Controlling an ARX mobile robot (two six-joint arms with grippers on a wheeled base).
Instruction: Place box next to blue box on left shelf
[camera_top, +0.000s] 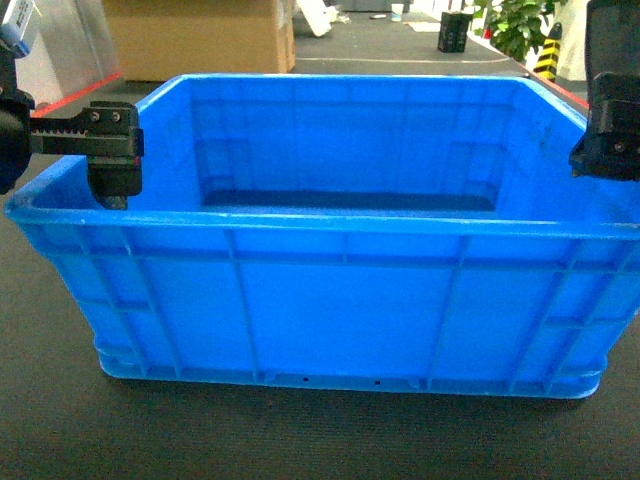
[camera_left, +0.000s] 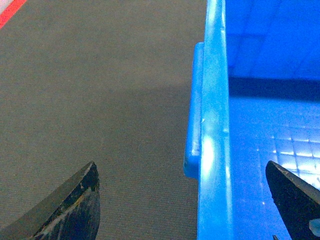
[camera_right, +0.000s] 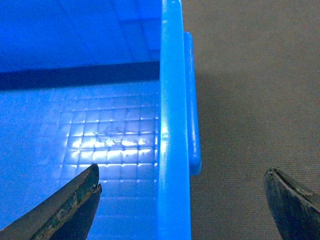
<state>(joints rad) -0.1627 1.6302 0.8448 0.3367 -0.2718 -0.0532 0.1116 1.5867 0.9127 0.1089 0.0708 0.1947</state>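
Observation:
The box, a big bright-blue crate with ribbed walls, stands empty on dark grey carpet and fills the head view. My left gripper hangs open over its left rim, one finger outside above the carpet and one inside. My right gripper is open astride the right rim in the same way, with one finger over the crate floor. Neither gripper's fingers touch the rim. The left shelf and the other blue box are out of view.
Behind the crate stands a large cardboard box. Farther back are a small black object, a green plant and a yellow-and-black post. A red floor line runs at far left.

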